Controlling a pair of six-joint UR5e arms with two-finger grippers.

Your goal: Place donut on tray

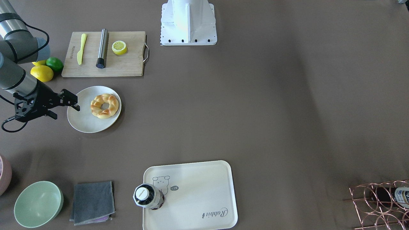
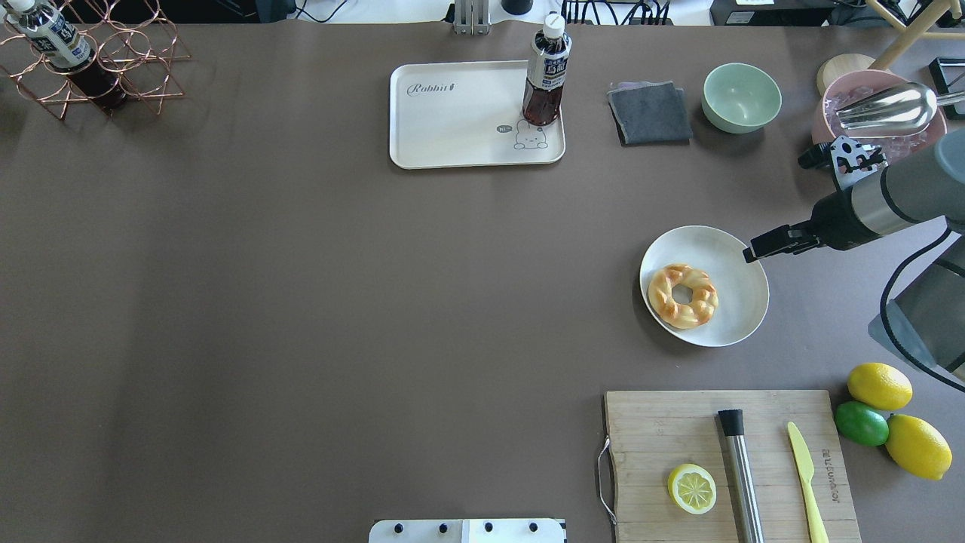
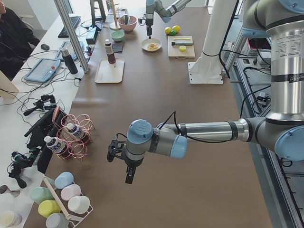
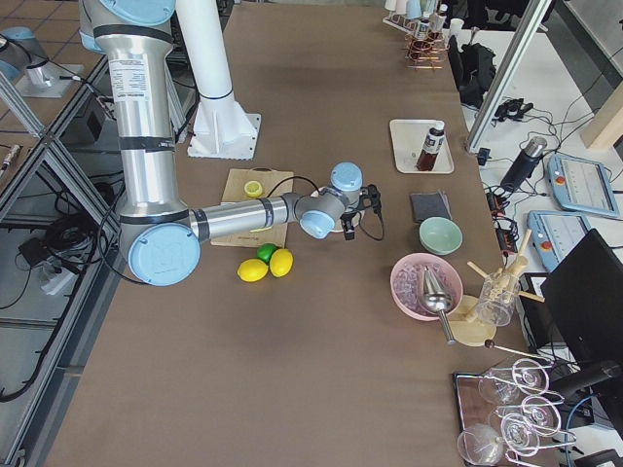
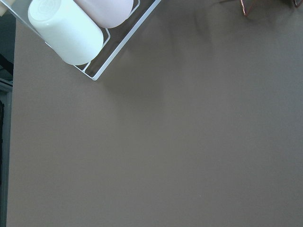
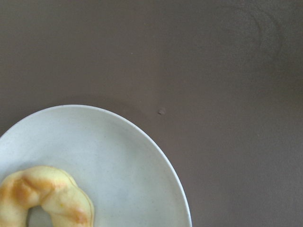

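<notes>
Approach under way: the right gripper is hovering over the right rim of the plate, near the donut lying there. Fingers apart or together? Apart. Next it's needing to centre over the ring, grasp, and carry to the far tray, dodging the bottle. Counting: one donut, one plate, one tray, one bottle on it.

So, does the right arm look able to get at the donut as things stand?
Probably yes. The right tool hangs over the rim of the plate, close to the donut, which lies uncovered there with nothing between the two.
</notes>
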